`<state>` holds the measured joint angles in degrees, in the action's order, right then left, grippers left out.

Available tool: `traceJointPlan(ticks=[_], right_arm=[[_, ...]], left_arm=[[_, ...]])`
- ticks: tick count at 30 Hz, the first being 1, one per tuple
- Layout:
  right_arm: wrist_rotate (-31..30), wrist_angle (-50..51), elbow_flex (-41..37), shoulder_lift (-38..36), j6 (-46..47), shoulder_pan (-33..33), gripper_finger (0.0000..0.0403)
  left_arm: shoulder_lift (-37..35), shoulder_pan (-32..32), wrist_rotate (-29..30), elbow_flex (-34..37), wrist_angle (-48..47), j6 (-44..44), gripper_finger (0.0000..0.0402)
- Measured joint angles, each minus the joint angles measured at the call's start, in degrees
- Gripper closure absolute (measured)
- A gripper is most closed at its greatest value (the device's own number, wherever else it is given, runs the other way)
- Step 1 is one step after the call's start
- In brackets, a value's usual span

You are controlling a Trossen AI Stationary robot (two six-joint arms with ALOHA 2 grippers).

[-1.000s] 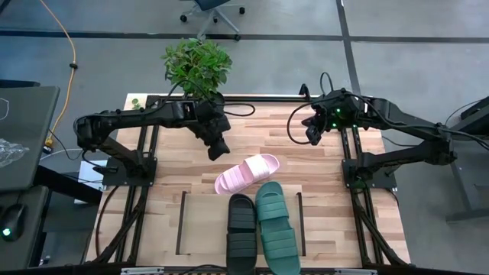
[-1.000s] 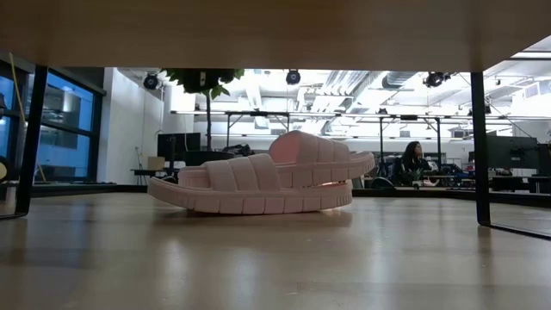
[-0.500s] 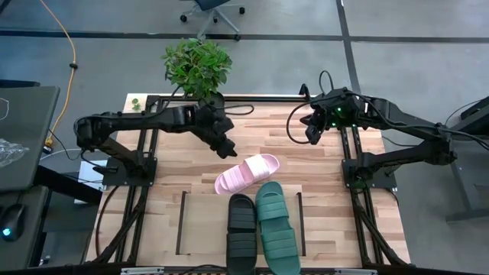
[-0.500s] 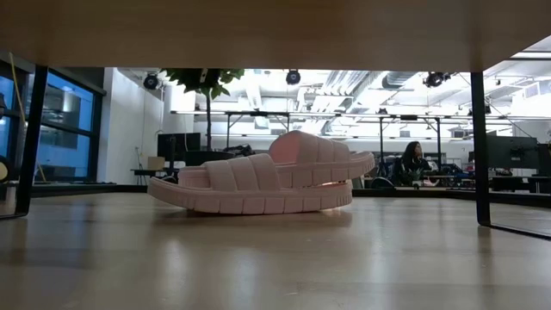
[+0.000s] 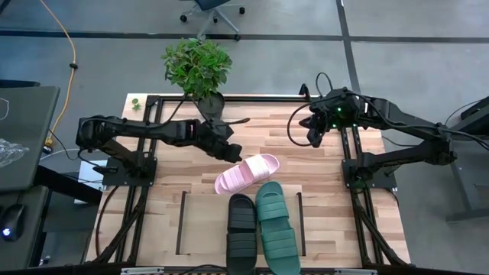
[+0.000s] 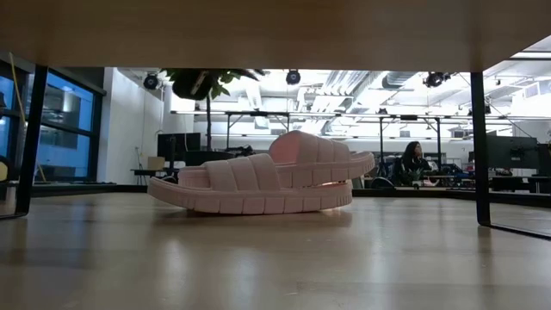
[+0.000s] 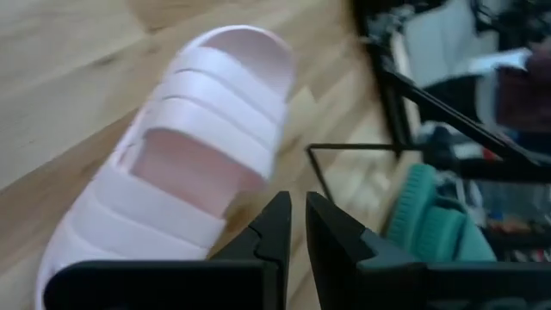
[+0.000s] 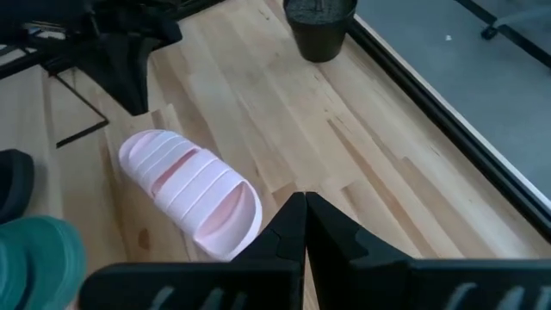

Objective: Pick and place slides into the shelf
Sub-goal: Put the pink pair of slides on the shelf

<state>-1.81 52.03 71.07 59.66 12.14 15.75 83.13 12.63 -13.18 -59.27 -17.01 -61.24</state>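
Slides lie on the pale butcher-block wooden surface (image 5: 321,164), and the pair of pale pink ribbed rubber slides (image 5: 247,173) serves as the landmark for every place given. This pink pair lies slantwise near the middle of the surface, soles down and straps up, outside the shelf (image 5: 202,221), the flat light-wood panel bounded by thin black rails that lies just nearer the front edge. The black ribbed rubber slide (image 5: 241,227) and the teal-green ribbed rubber slide (image 5: 274,221) lie side by side on that panel, directly in front of the pink pair, the teal-green one's toe end almost meeting it. The left claw (image 5: 234,152) hangs just behind and to the left of the pink pair, close to its upper edge but apart from it; in the left wrist view its two dark fingers (image 7: 277,226) stand narrow, only a slim gap between them, with nothing held. The right claw (image 5: 314,138) waits well to the right of and behind the pink pair, near the far right corner of the surface, its fingers (image 8: 291,226) pressed together on nothing. A green leafy potted plant (image 5: 197,67) stands at the far edge, behind the pink pair. In the low view one pink slide (image 6: 263,175) rests partly on the other.
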Motion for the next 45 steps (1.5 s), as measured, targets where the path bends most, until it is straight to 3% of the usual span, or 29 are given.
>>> traceJointPlan(ticks=[11,32,45], right_arm=[[1.03,-0.02,0.00,0.01,-2.81,0.00,0.0403],[4.03,-0.22,0.00,0.00,-3.65,-0.02,0.0403],[4.02,-0.22,0.00,0.00,-3.67,-0.02,0.0403]], left_arm=[[2.67,-0.31,4.86,0.02,-2.56,-8.71,0.0373],[11.49,-0.66,2.77,0.04,5.76,-11.27,0.0371],[11.74,-0.66,1.88,0.00,6.41,-14.15,0.0266]])
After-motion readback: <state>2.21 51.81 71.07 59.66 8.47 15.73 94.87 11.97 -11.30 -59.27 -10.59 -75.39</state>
